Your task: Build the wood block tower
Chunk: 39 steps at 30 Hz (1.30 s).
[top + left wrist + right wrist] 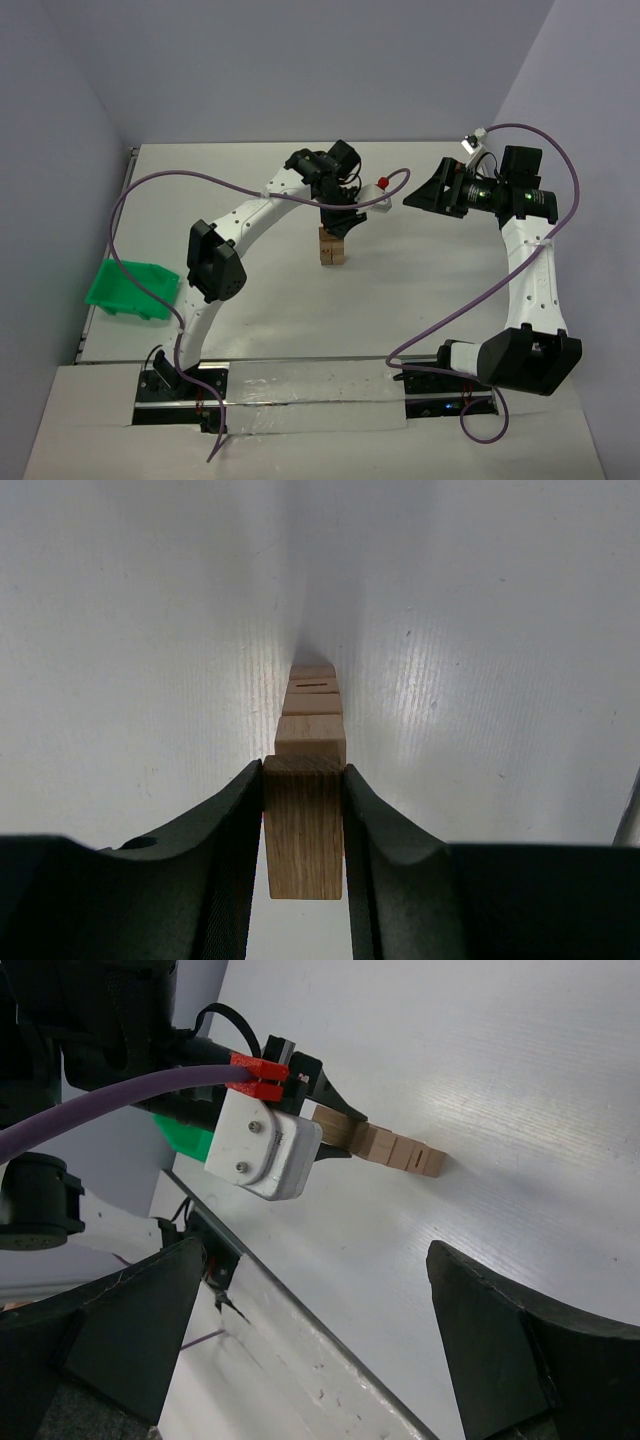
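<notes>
The tower [331, 248] is a narrow stack of tan wood blocks standing mid-table. My left gripper [338, 218] sits right on top of it, shut on the top wood block [304, 825], which rests on the stacked blocks below [311, 715]. One lower block shows a dark mark. In the right wrist view the tower [395, 1148] reaches from the table up to the left gripper's fingers [335, 1110]. My right gripper [422, 192] is open and empty, held in the air to the right of the tower.
A green plastic tray [132, 289] lies at the table's left edge. A purple cable loops from the left arm over the left side of the table. The table's near edge [300, 1305] crosses the right wrist view.
</notes>
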Available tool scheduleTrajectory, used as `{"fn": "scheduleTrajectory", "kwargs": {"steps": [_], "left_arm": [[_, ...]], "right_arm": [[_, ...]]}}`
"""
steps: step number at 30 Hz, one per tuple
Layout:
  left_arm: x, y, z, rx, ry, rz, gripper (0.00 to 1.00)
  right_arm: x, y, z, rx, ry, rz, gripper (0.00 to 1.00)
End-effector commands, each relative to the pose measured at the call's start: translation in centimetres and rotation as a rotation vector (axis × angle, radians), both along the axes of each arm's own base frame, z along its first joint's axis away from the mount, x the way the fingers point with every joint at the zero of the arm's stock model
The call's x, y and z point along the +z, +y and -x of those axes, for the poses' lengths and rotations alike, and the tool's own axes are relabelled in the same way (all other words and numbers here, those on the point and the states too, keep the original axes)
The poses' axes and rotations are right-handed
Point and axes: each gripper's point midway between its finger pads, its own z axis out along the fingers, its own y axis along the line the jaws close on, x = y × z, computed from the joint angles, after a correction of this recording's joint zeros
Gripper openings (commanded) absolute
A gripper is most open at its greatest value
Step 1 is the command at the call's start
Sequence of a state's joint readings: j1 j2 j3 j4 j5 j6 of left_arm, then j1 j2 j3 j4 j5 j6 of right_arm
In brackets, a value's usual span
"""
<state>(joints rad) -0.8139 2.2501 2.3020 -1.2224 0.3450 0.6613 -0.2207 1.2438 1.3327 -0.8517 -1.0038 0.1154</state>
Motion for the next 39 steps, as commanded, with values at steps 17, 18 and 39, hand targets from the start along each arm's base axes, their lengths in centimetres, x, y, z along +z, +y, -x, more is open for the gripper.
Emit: {"fn": "scheduleTrajectory", "kwargs": {"steps": [17, 18, 39], "left_arm": [[0.39, -0.47, -0.28, 0.004, 0.004, 0.033, 0.25], [0.35, -0.53, -0.3, 0.006, 0.004, 0.033, 0.26], [0.26, -0.79, -0.46, 0.007, 0.002, 0.033, 0.29]], "right_arm": [[1.04, -0.04, 0.02, 0.003, -0.056, -0.008, 1.0], [0.99, -0.04, 0.02, 0.003, -0.054, -0.009, 1.0], [0.88, 0.0, 0.11, 0.004, -0.052, -0.011, 1.0]]}}
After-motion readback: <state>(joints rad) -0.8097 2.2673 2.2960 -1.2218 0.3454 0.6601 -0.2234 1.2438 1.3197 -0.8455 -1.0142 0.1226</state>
